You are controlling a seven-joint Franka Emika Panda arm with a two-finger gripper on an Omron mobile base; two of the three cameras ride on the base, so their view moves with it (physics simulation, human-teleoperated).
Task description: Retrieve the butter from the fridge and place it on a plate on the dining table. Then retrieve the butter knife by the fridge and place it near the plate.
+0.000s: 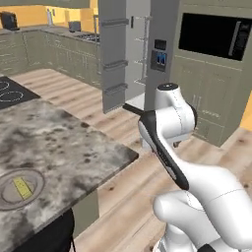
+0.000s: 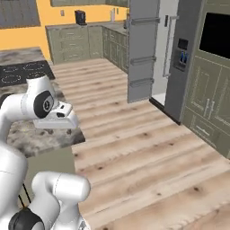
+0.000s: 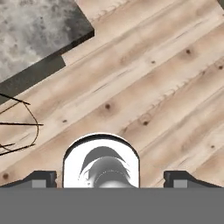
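My claw [image 3: 112,177] spread open and empty over wooden floor [image 3: 153,87], butter [image 1: 22,187] on plate [image 1: 9,196], worktop [image 1: 64,147] corner nearby, fridge [image 1: 123,54] door ajar.

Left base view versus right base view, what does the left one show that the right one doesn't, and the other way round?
Left base view alone: the plate near the dining table's edge, with the butter lying on it.

Right base view alone: more of the bare wooden floor stretching in front of the fridge, and a dark appliance on the far counter.

Both: the dining table with its black cooktop, the fridge with one door swung open, the olive-green cabinets and the robot's white arm.
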